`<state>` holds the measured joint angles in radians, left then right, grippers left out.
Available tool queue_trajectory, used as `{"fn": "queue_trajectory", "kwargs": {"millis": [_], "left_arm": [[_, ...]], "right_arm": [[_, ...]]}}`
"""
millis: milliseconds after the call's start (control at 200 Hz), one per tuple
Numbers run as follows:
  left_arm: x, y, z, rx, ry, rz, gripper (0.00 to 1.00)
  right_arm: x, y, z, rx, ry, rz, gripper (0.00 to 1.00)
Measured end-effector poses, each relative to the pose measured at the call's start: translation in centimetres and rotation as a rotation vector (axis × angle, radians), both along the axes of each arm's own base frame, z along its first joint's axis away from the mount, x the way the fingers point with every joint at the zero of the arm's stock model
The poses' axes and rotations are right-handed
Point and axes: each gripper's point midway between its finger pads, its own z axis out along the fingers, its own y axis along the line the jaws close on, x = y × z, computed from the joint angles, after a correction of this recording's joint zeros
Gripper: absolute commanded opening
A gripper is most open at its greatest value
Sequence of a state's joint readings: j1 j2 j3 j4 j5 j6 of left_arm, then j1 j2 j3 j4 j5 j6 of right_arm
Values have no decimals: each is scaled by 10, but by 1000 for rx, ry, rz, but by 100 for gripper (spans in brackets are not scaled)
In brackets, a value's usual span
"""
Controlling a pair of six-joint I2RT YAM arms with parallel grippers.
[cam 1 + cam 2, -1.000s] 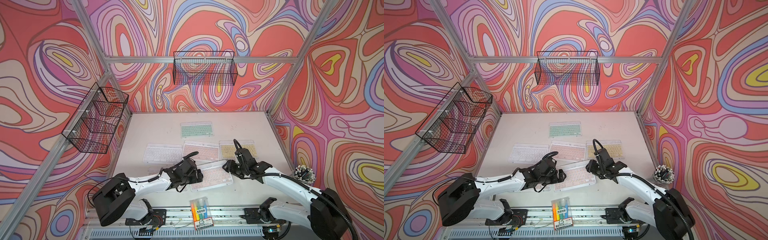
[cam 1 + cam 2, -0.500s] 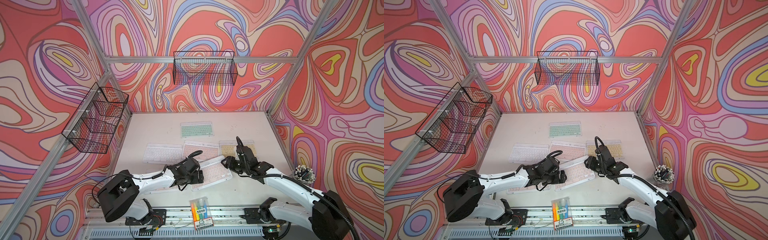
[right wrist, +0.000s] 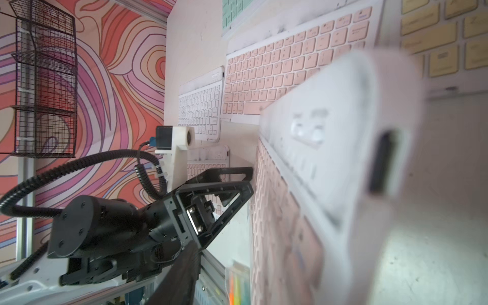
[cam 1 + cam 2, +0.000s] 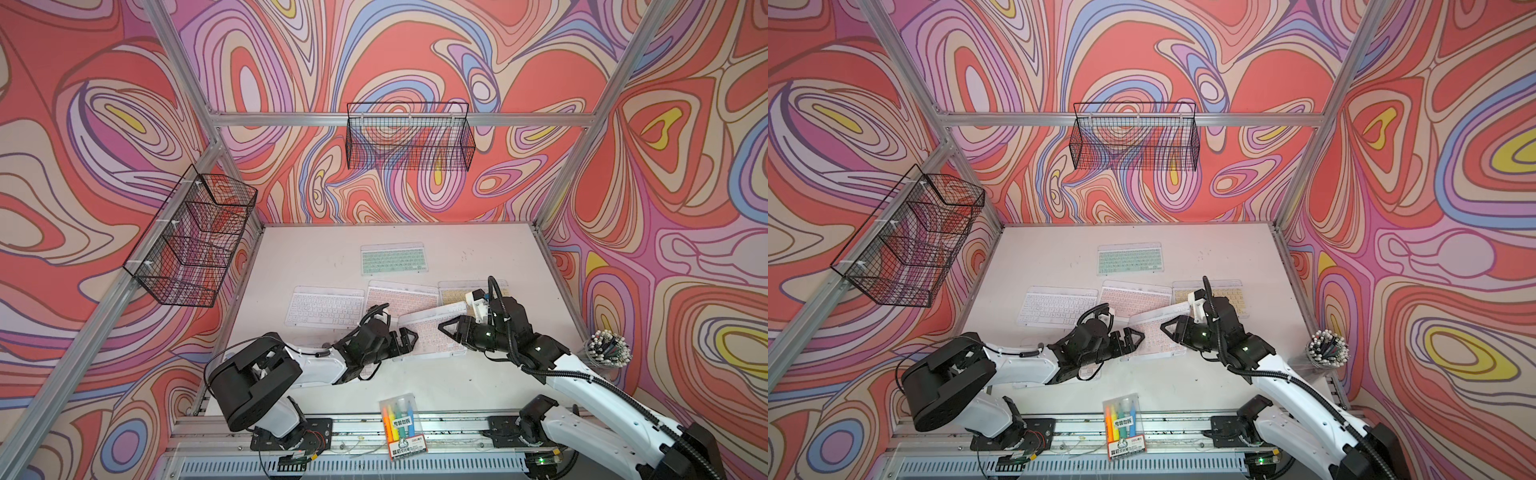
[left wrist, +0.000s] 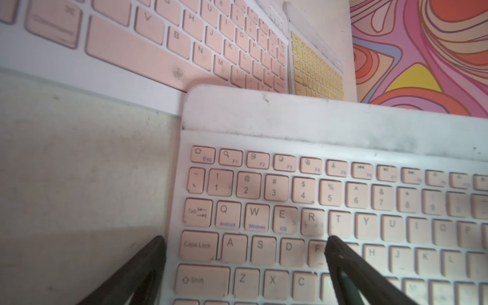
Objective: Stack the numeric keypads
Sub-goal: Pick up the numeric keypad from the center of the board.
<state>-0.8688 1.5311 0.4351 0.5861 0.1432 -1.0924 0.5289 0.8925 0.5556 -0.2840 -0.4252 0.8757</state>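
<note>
As the pink keypad looks thin, rigid, light and slick-framed, grip it by a short edge; it lies askew between the two grippers. The left gripper stands spread astride one end. The right gripper meets the opposite end, its clamping undeterminable, and beyond both the hard white table offers free room.
</note>
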Motion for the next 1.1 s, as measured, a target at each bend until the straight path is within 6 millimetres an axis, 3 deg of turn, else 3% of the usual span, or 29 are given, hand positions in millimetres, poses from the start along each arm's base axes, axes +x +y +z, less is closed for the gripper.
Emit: {"fn": "queue_trajectory", "kwargs": {"millis": [35,100,135,310,466,701,921,1097], "left_arm": [[-3,-1,1,-16,6,-10,97],[-10,-5,2,-34,23,-41,97],[-14,-6,3,-29,31,-58,97],[-29,2,2,67,77,-106,97],[-34,12,13,153,68,-128,99],[-11,16,61,195,-32,-127,100],[26,35,96,327,-110,-57,100],[43,66,97,418,-116,10,100]], "right_arm": [[-3,0,2,-3,4,7,37],[-8,-2,3,-15,11,14,10],[-10,-4,2,-27,17,12,5],[-20,-17,-15,-100,87,-21,3],[-20,-25,-8,-136,71,-43,0],[-13,-33,2,-188,24,-70,0],[-3,-31,17,-207,-35,-62,0],[23,-22,43,-225,-104,-66,0]]}}
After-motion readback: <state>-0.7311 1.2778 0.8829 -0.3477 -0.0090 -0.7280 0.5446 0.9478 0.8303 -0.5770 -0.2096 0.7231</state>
